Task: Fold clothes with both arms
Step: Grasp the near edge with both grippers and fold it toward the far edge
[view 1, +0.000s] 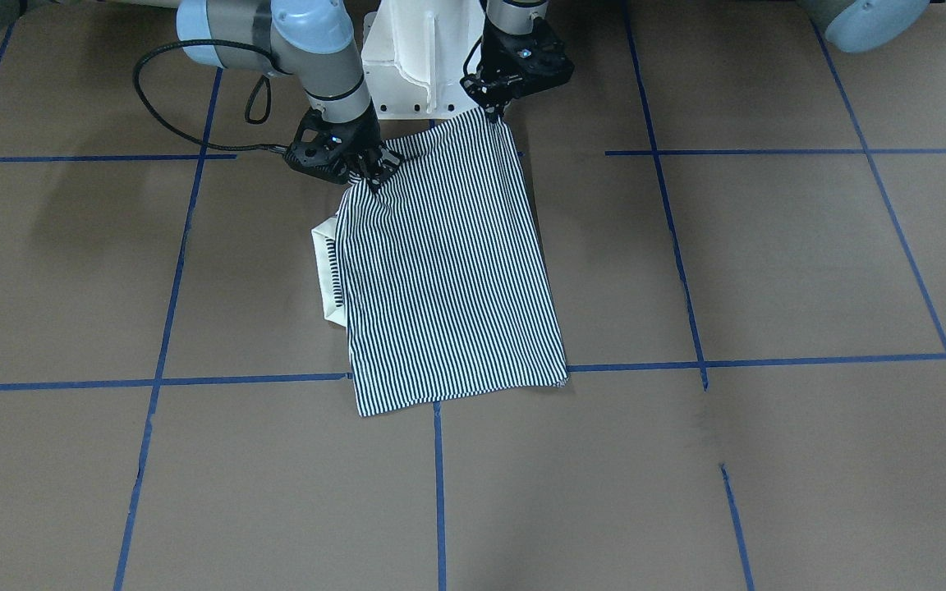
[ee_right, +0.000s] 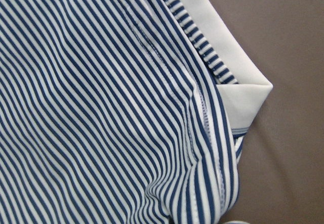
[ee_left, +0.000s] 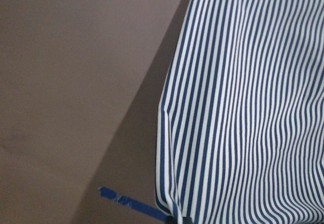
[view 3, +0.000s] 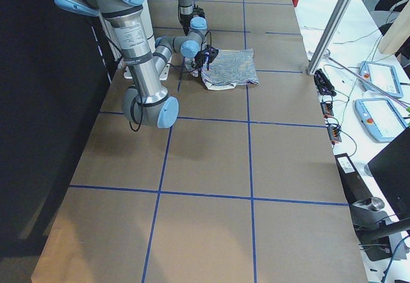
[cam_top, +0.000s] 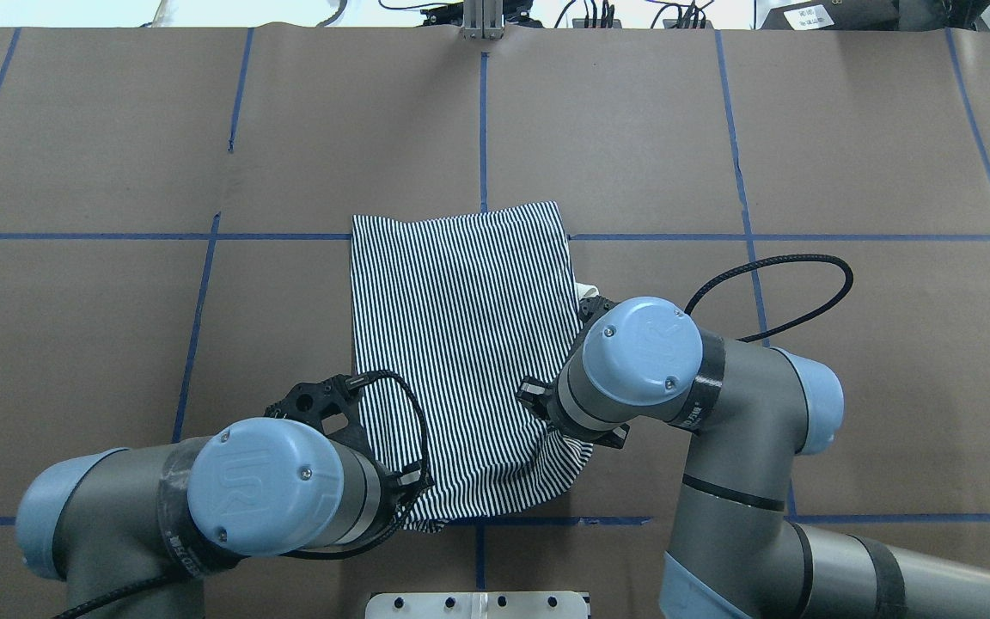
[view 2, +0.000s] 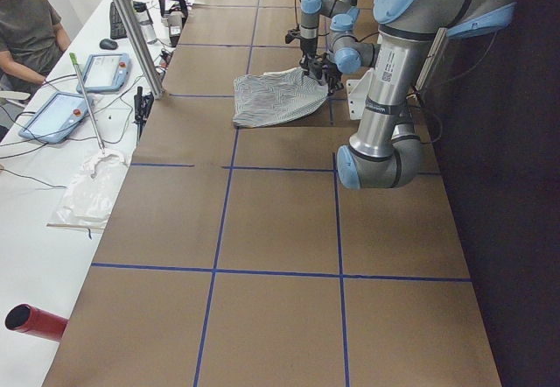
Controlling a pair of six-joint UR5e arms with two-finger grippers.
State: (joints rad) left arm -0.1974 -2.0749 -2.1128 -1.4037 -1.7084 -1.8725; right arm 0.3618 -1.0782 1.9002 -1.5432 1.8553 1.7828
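Two grippers pinch the striped polo shirt (view 1: 448, 271) along its edge nearest the robot base. The left gripper (view 1: 496, 113) has its jaws narrow on one corner, lifted. The right gripper (view 1: 370, 174) has its jaws narrow on the other corner, fabric bunched there. The shirt lies folded mid-table (view 1: 769, 263), its far edge flat. The cream collar (view 1: 327, 275) sticks out on the right arm's side.

Overhead view: the left arm (cam_top: 267, 486) covers the polo shirt (cam_top: 461, 327) at its corner nearest the robot, largely hiding the left gripper (view 1: 495, 115). The right arm (cam_top: 641, 352) overlaps the shirt's side edge, largely hiding the right gripper (view 1: 374, 179). The collar (view 1: 325, 275) is mostly hidden by the right arm. Side views: the grip on the shirt is too small to judge.
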